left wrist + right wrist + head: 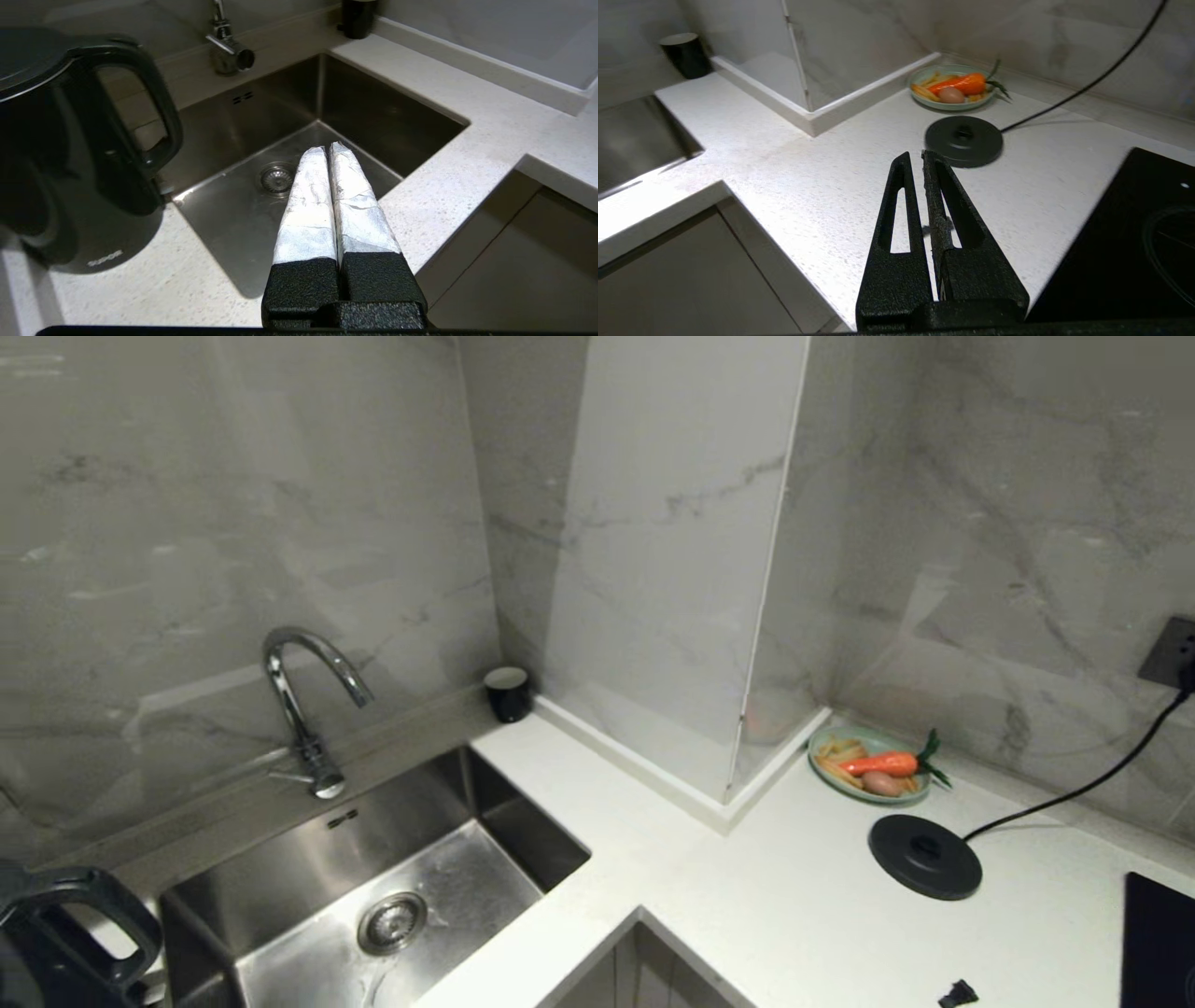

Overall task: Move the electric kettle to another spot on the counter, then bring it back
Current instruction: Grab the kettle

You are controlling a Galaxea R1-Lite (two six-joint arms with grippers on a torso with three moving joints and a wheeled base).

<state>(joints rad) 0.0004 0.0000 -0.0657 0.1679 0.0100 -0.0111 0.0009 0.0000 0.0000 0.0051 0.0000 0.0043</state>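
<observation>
- Head view: only the electric kettle (75, 933) handle shows, cut off at the frame's lower-left corner beside the sink (308, 887); the base disc (924, 856) sits well apart on the counter (794, 896).
- Left wrist view: left gripper (327, 148), fingers pressed together and empty, hangs over the sink, kettle beside it.
- Right wrist view: right gripper (916, 156), clenched on nothing, hovers near the disc and food plate (952, 86).

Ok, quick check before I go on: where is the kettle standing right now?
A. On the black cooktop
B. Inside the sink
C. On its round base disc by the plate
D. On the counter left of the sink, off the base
D. The electric kettle stands on the counter beside the sink, while the base disc near the plate sits bare.
</observation>
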